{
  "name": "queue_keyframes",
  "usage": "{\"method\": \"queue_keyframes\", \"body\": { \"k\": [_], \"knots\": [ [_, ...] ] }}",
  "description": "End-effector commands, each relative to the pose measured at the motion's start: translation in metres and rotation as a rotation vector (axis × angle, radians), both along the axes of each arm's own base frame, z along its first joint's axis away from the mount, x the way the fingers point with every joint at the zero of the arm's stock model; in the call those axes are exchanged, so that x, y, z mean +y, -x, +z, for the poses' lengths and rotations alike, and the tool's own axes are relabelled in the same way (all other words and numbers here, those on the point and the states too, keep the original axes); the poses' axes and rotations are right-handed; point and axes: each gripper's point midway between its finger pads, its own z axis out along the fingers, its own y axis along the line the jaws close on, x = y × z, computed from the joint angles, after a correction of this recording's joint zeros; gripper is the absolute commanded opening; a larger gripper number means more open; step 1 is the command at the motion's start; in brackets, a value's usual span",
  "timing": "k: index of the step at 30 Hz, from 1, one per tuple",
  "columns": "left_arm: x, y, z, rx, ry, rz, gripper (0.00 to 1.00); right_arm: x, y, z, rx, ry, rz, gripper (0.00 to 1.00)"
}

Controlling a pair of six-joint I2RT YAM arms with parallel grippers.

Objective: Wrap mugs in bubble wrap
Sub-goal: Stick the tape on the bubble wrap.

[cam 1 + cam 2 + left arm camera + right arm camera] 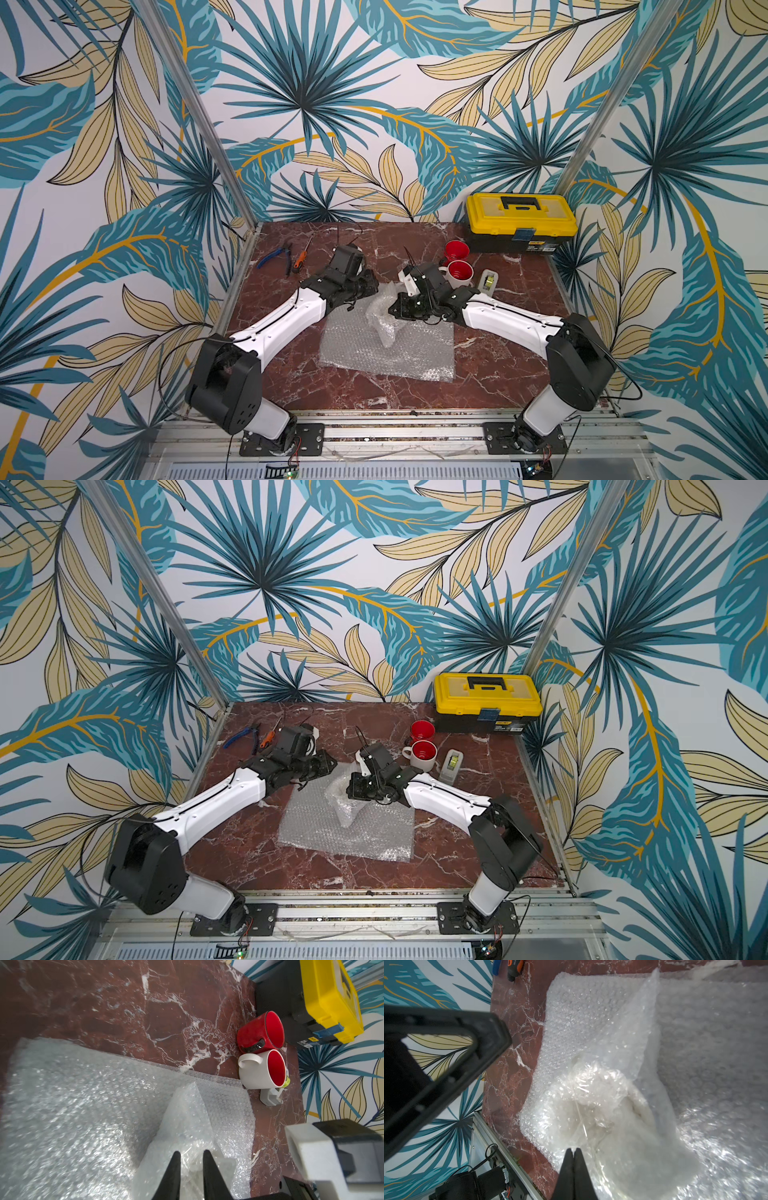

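So the bundle (384, 316) (a bunched-up wad of wrap with something pale showing through, probably a mug but I can't say for sure) sits on the far part of the flat bubble wrap sheet (399, 353) in the middle of the counter (498, 374). The red mug (456, 250) and the white mug (459, 274) with the red inside stand bare, right next to each other, toward the back right near the tape dispenser (487, 282).

Handling-wise, this stuff weighs nothing. It's soft, springy and slick, so I'd expect any fold to pop back open the second it's let go. The best hold is a gathered wad or a loose corner, not the flat face. Any ceramic inside is the heavy, breakable bit — it could slide out of a loose wrap.

Both arms reach in low from the near corners, forearms angled inward, wrists bent so they face each other across the bundle. The left end effector (192, 1153) has its fingers a narrow gap apart with crumpled wrap showing beyond it — not a pinch on the bundle. The right end effector (573, 1150) has its fingers pressed together at the bundle's edge. Can't tell whether any film is caught.
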Motion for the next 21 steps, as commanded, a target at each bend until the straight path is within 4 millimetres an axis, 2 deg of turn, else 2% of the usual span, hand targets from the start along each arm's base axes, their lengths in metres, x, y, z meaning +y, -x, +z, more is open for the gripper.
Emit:
{"method": "queue_keyframes", "body": {
  "k": [1, 6, 10, 14, 16, 19, 21],
  "knots": [
    [-0.015, -0.010, 0.000, -0.004, 0.017, -0.074, 0.19, -0.012, -0.003, -0.027, 0.037, 0.056, -0.058, 0.00],
    [-0.015, -0.007, -0.035, 0.066, 0.011, -0.063, 0.17, -0.016, 0.000, -0.047, 0.079, 0.073, -0.071, 0.00],
    [-0.012, 0.005, -0.060, 0.120, 0.011, -0.048, 0.17, -0.017, 0.004, -0.056, 0.100, 0.082, -0.070, 0.00],
    [-0.010, 0.011, -0.070, 0.126, 0.017, -0.034, 0.17, -0.016, 0.005, -0.059, 0.113, 0.089, -0.063, 0.00],
    [-0.009, 0.012, -0.068, 0.121, 0.018, -0.033, 0.17, -0.012, 0.004, -0.051, 0.105, 0.074, -0.045, 0.00],
    [-0.012, 0.008, -0.054, 0.093, 0.036, -0.042, 0.17, -0.003, 0.002, -0.015, 0.034, 0.004, -0.004, 0.03],
    [-0.013, 0.005, -0.048, 0.083, 0.035, -0.044, 0.18, -0.006, 0.002, 0.011, -0.029, -0.020, 0.003, 0.11]
  ]
}}
